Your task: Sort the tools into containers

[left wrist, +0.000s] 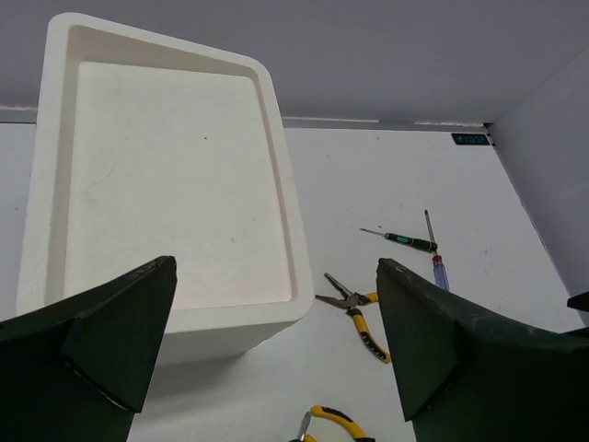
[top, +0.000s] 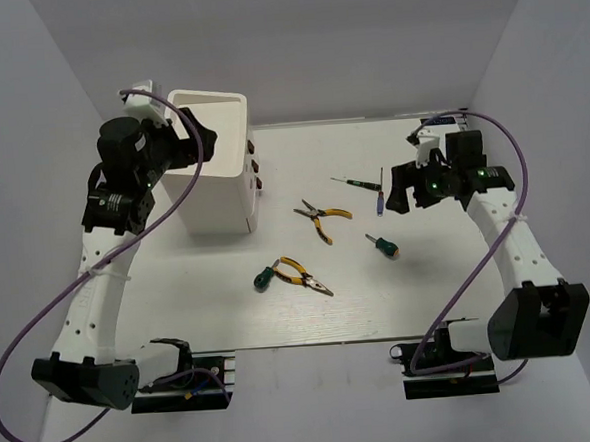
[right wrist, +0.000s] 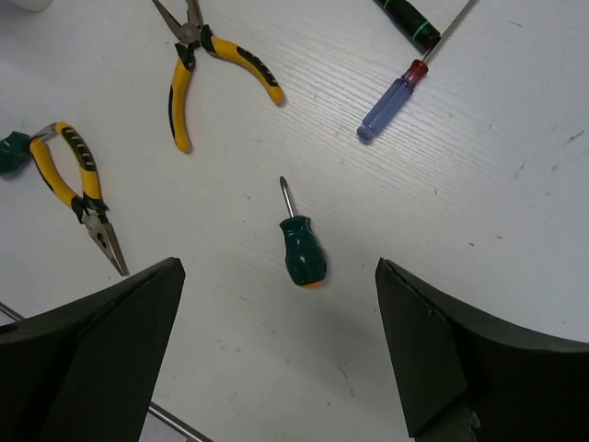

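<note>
The tall white box unit [top: 215, 176] stands at the back left, its drawers shut, with dark knobs [top: 256, 165] on its right face. My left gripper [top: 191, 127] hovers open and empty over its recessed top [left wrist: 166, 184]. On the table lie two yellow-and-black pliers [top: 323, 217] [top: 306, 273], two green stubby screwdrivers [top: 264, 277] [top: 382, 245], a dark-handled thin screwdriver [top: 358, 183] and a purple-handled one [top: 380, 198]. My right gripper [top: 405, 189] is open and empty above the right stubby screwdriver [right wrist: 302, 249], with pliers [right wrist: 207, 55] beyond it.
White walls close in the table on the left, back and right. The tools lie spread across the table's middle, right of the box. The arm bases and cable loops sit at the near edge.
</note>
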You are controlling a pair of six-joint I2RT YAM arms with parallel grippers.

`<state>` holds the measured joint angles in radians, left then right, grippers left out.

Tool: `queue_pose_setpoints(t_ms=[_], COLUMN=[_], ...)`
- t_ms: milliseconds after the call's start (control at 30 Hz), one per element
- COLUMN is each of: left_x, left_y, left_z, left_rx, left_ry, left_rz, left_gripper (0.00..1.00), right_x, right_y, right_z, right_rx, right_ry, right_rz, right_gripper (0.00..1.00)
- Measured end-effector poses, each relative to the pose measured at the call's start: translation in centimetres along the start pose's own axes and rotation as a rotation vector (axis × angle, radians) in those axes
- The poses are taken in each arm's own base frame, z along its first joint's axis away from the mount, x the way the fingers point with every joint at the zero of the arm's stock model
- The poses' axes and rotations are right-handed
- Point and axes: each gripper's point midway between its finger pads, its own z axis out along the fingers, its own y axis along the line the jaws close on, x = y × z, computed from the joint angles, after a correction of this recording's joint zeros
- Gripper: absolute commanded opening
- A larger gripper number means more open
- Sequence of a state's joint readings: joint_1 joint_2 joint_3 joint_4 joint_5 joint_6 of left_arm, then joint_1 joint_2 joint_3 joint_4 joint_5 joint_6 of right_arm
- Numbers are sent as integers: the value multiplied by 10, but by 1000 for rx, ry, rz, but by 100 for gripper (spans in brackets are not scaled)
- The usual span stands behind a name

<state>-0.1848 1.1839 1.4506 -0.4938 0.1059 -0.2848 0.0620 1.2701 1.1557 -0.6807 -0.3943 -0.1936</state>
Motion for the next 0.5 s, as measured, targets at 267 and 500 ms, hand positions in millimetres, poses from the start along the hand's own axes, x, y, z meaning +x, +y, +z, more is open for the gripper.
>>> queue_pose_setpoints(t_ms=[267,500], left_x=[36,29], left_y=[13,19], left_z=[40,54], left_rx=[-21,-56], left_ry=[129,150], left_rz=[4,21], left_gripper=[39,0], right_x=[-34,-66], right_y=[8,29], right_z=[10,24], right_rx=[-143,-351], right_ry=[-14,-120], right_rz=[-126,-296], right_gripper=[23,20])
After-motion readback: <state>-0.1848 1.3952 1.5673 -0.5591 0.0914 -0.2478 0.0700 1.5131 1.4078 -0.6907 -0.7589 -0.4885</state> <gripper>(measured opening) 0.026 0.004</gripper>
